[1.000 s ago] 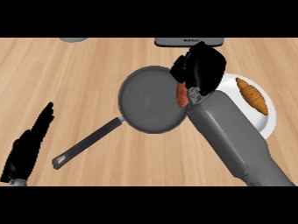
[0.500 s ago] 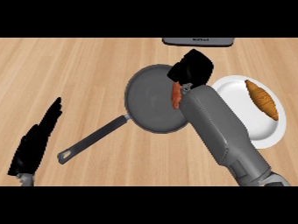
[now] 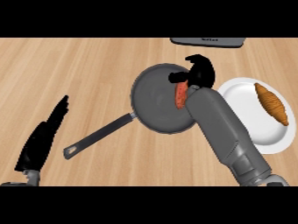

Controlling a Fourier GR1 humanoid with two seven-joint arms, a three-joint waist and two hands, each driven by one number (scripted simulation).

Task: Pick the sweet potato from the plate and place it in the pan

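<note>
A light wooden counter (image 3: 61, 70) carries a dark pan (image 3: 155, 105) with its handle slanting away from a white plate (image 3: 242, 122) on which a croissant (image 3: 271, 104) lies. The right hand (image 3: 200, 74) hangs over the pan's far rim, fingers relaxed and holding nothing, with the sweet potato (image 3: 180, 95) lying in the pan just below them, partly hidden by the forearm. The left hand (image 3: 43, 138) rests well apart from the pan, fingers straight.

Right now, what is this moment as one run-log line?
right hand: over pan | sweet potato: in pan, partly hidden | croissant: on plate | left hand: open, resting
</note>
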